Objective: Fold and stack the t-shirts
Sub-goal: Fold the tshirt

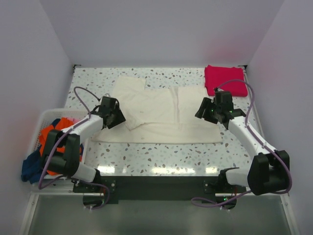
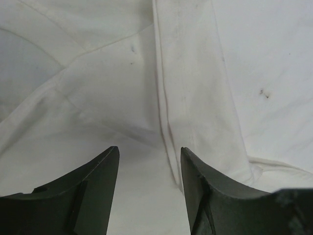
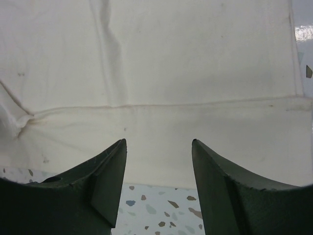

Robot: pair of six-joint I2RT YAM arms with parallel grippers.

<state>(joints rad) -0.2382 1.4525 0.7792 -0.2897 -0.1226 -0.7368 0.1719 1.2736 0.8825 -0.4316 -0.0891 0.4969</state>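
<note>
A cream t-shirt (image 1: 159,115) lies spread and partly folded in the middle of the speckled table. A folded magenta-red t-shirt (image 1: 225,80) sits at the back right. My left gripper (image 1: 120,116) hangs open and empty over the cream shirt's left part; its wrist view shows the cloth's folds and a seam (image 2: 164,98) between the fingers. My right gripper (image 1: 199,111) hangs open and empty over the shirt's right edge; its wrist view shows the hem (image 3: 161,105) and bare table below it. Orange, dark blue and pink shirts (image 1: 46,139) lie heaped in the basket.
A white slatted basket (image 1: 41,117) stands at the left edge of the table, with cloth spilling over its near side (image 1: 30,169). White walls close in the table on the left, back and right. A black mounting bar (image 1: 156,183) runs along the near edge.
</note>
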